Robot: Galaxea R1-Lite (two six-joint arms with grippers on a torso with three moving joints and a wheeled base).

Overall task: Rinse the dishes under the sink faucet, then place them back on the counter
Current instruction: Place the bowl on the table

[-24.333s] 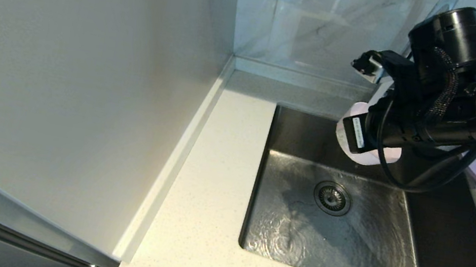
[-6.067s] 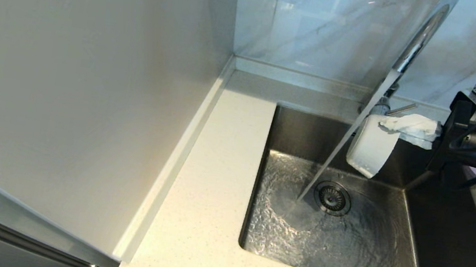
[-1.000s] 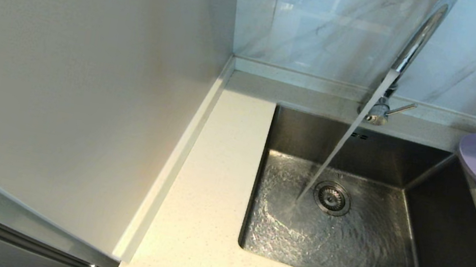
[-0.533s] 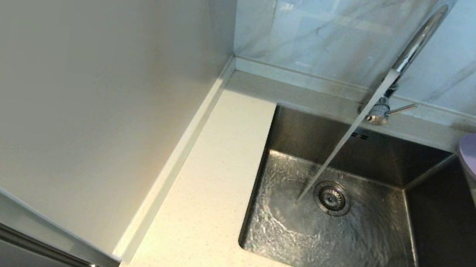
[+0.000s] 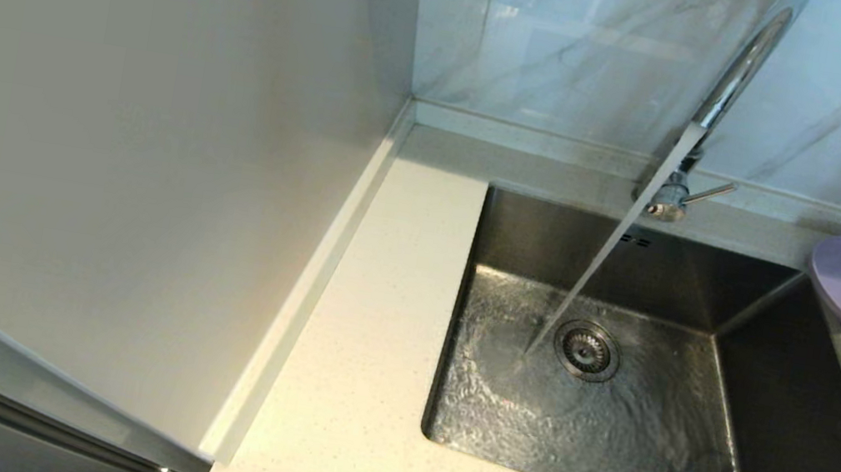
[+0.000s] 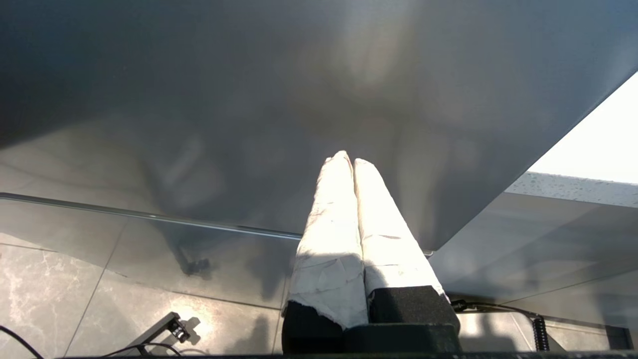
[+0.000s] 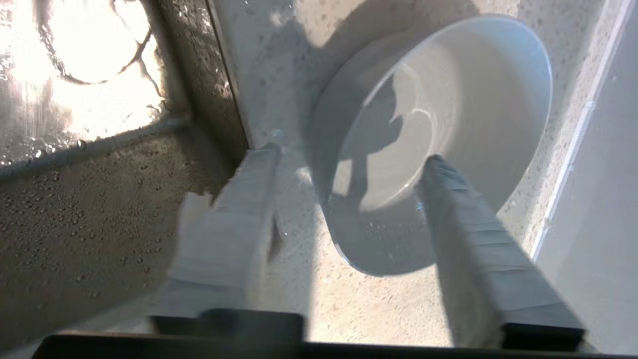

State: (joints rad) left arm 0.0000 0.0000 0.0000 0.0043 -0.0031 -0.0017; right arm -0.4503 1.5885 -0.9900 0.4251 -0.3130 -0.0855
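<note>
right gripper (image 7: 349,154) spread open above the cup (image 7: 438,129); left gripper (image 6: 347,159) closed.

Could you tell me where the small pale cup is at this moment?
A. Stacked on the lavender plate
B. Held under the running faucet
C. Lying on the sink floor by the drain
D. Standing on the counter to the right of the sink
D: the cup stands on the speckled counter beside the sink, with the open right gripper above it and not gripping it; the water stream falls unobstructed.
</note>
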